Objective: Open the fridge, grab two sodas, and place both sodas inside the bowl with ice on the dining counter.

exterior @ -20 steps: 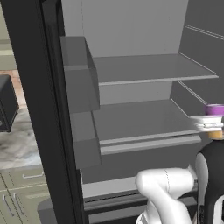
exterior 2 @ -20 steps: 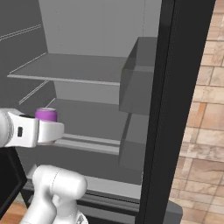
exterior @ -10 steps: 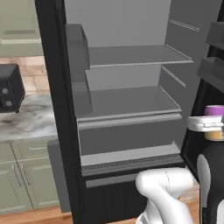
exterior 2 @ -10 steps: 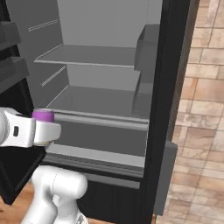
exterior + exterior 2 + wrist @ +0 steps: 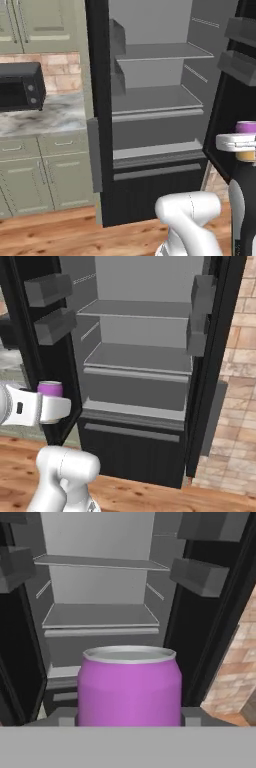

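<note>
The left base view stood behind and to the hand's left, well back, facing forward and slightly down at the open fridge [image 5: 155,100], with a microwave [image 5: 20,86] on a marble counter [image 5: 45,120] far off to the hand's left; the right base view stood behind on the other side, equally far back, taking in a brick wall [image 5: 235,391] to the hand's right; the hand view looked level along the hand, very near the purple can [image 5: 129,687] directly ahead of it; all three shared the fridge's grey shelves.
</note>
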